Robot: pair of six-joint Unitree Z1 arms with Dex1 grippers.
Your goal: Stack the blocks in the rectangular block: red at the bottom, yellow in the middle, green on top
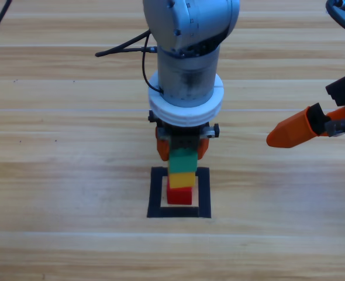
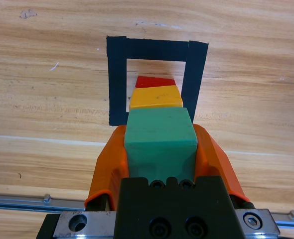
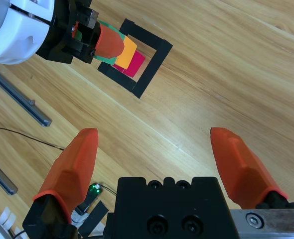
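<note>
The red block (image 1: 180,195) sits inside the rectangular block (image 1: 156,193), a square outline of black tape. On it rests the yellow block (image 1: 182,178), and the green block (image 1: 183,159) is on top of that. My left gripper (image 1: 182,153) comes down from the top edge and is shut on the green block (image 2: 159,137), one orange jaw pressed against each side. In the left wrist view the yellow block (image 2: 155,97) and the red block (image 2: 155,81) show beyond it, within the tape (image 2: 117,84). My right gripper (image 1: 289,133) waits open at the right edge, holding nothing.
Black cables trail over the wood at the upper left (image 1: 123,50). The right wrist view shows the stack and the left gripper (image 3: 109,42) far off, with metal rails (image 3: 20,99) along the table's side.
</note>
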